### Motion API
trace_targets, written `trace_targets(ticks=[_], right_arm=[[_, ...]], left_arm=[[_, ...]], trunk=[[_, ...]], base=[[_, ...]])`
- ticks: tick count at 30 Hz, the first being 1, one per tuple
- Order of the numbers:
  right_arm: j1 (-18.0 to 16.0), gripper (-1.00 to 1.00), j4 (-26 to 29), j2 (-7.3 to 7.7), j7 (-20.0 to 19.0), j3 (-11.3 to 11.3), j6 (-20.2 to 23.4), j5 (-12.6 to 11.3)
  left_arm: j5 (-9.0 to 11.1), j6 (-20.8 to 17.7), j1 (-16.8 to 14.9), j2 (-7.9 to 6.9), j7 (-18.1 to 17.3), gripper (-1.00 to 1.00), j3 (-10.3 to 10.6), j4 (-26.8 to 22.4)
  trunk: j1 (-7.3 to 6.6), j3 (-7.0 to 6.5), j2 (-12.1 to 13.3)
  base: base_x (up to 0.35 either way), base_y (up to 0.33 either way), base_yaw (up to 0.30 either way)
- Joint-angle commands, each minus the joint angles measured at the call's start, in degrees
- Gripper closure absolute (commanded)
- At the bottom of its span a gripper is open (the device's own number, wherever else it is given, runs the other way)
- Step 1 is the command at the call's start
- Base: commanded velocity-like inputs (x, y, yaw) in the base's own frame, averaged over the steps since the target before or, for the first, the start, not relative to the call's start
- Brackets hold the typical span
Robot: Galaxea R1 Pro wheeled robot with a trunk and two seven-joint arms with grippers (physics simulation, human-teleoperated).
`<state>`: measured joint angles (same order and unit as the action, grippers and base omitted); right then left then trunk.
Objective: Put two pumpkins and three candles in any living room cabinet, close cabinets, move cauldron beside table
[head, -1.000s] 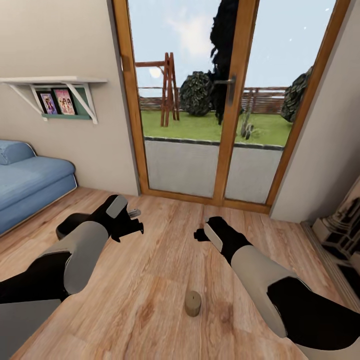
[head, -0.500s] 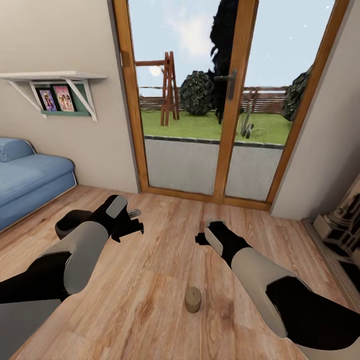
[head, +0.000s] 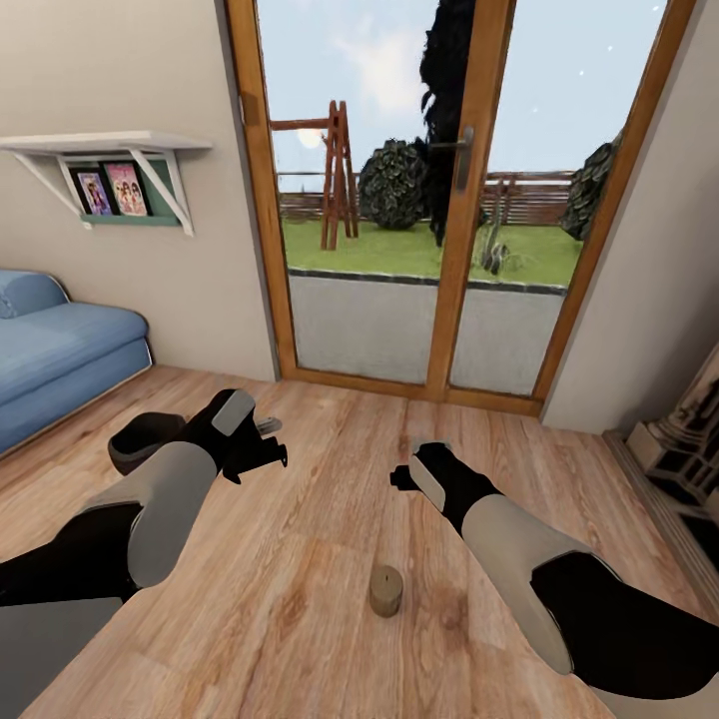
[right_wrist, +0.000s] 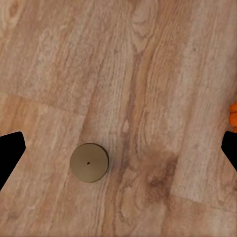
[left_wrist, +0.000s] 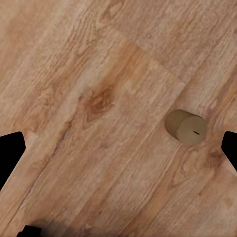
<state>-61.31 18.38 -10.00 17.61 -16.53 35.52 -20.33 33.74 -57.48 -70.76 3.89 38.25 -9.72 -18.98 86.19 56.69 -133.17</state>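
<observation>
While I am hovering both arms over the light wood-plank floor (head: 300, 559), the left gripper (left_wrist: 118, 148) and right gripper (right_wrist: 118, 148) are gaping wide and empty, with the short tan-grey stubby candle (head: 385, 590) standing upright between them, and the squat black cauldron (head: 140, 440) off to the left.

Upright candle (right_wrist: 89, 162) on plank floor (right_wrist: 148, 74); pumpkin (right_wrist: 233, 114) at edge.

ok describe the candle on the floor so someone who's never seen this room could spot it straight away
Start at the wood-framed glass doors and come back toward the robot across the light plank floor. Between the left gripper and the right gripper, nearer the robot, stands the candle, upright and untouched. It is a short tan-grey cylinder with a flat top and a tiny wick mark, far smaller than the dark cauldron off to the left.
</observation>
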Motion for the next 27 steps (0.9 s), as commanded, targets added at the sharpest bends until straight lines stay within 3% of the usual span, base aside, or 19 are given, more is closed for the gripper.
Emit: trace_targets(ticks=[1,6,10,15,18,22,27], right_arm=[[-0.04,-1.0,0.07,0.0,0.5,-0.28,0.08,-0.59],[0.0,-1.0,0.06,0.0,-0.42,-0.25,-0.2,-0.59],[0.14,-1.0,-1.45,0.0,-4.87,-0.46,-5.16,-0.56],[0.14,-1.0,-2.38,0.0,-5.53,-0.72,-5.99,-0.54],[0.14,-1.0,-2.29,0.0,-5.63,-0.83,-4.9,-0.47],[0.06,-1.0,1.21,0.0,-5.53,-0.8,-0.27,-0.3],[0.05,-1.0,2.41,0.0,-5.5,-0.72,1.09,-0.25]], left_arm=[[0.54,-0.08,0.0,0.07,0.6,-1.0,-0.14,-0.09],[0.54,-0.09,0.0,0.1,0.67,-1.0,-0.13,-0.09],[0.49,-0.09,0.01,0.09,0.65,-1.0,-0.11,-0.09],[0.53,-0.09,0.01,0.15,0.63,-1.0,-0.16,-0.09],[0.53,-0.09,0.01,0.23,0.67,-1.0,-0.2,-0.09],[0.64,-0.09,0.01,0.24,0.69,-1.0,-0.14,-0.09],[0.75,-0.09,0.0,0.24,0.69,-1.0,-0.07,-0.12]], trunk=[[0.21,0.24,-0.44],[1.31,1.14,-2.45],[2.19,1.86,-4.05],[3.29,2.75,-6.06],[3.95,3.29,-7.26],[4.83,4.01,-8.86],[5.54,4.99,-10.09]], base=[[0.0,0.0,0.0],[0.0,0.0,0.0],[0.0,0.0,0.0],[0.0,0.0,0.0],[0.0,0.0,0.0],[0.0,0.0,0.0],[0.0,0.0,0.0]])
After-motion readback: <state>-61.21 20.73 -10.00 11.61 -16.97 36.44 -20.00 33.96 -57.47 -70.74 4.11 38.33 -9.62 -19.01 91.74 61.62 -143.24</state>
